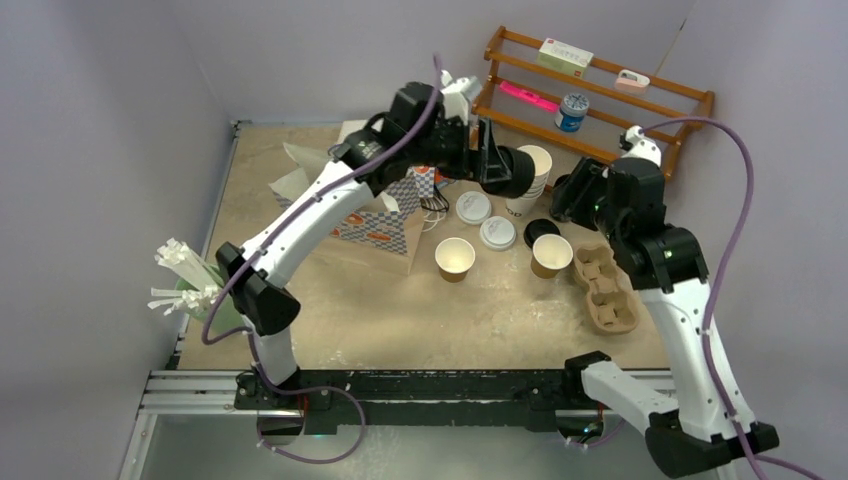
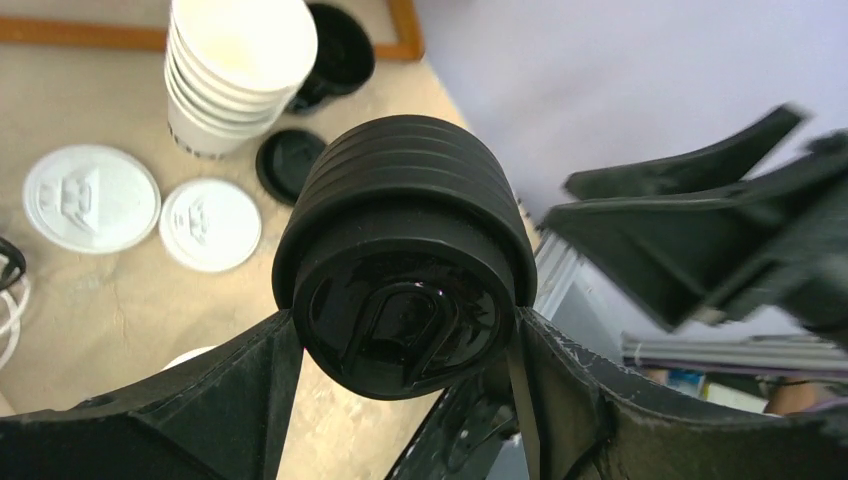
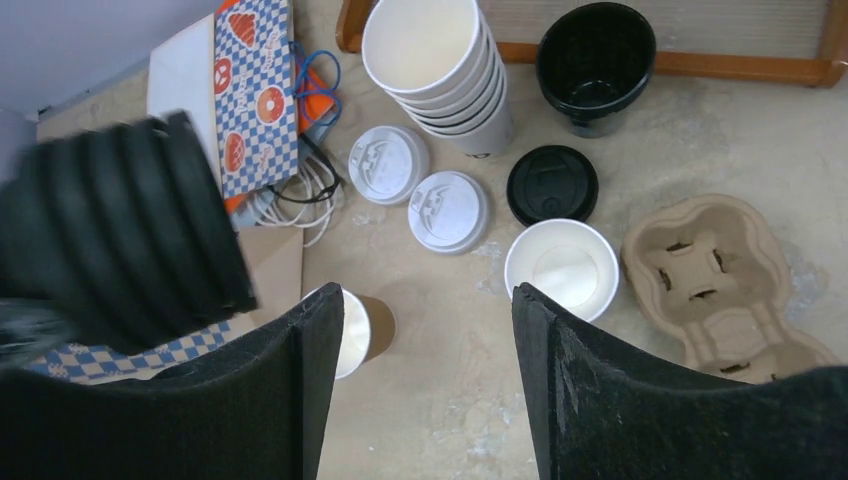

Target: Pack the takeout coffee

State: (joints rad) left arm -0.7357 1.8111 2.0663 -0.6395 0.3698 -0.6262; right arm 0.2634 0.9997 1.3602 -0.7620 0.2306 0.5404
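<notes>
Two small open-topped paper cups of the takeout coffee [image 1: 455, 257] [image 1: 551, 254] stand upright mid-table; the right wrist view shows one cup [image 3: 562, 268] by the right finger and the other [image 3: 352, 332] half behind the left finger. One black sip lid [image 1: 541, 232] [image 3: 552, 184] lies flat behind the right cup. My left gripper [image 1: 505, 170] [image 2: 405, 335] is shut on a ribbed stack of black lids [image 2: 405, 240] [image 3: 120, 230], held in the air above the lids. My right gripper [image 1: 562, 196] [image 3: 425, 295] hovers open high over the right side of the table, holding nothing.
A stack of lidless white cups [image 3: 440, 70] and a black cup [image 3: 595, 60] stand at the back by a wooden rack [image 1: 600, 95]. Two white lids [image 3: 388, 163] [image 3: 447, 210] lie flat. A pulp cup carrier [image 1: 603, 290] sits right, a checkered paper bag [image 1: 385, 220] left.
</notes>
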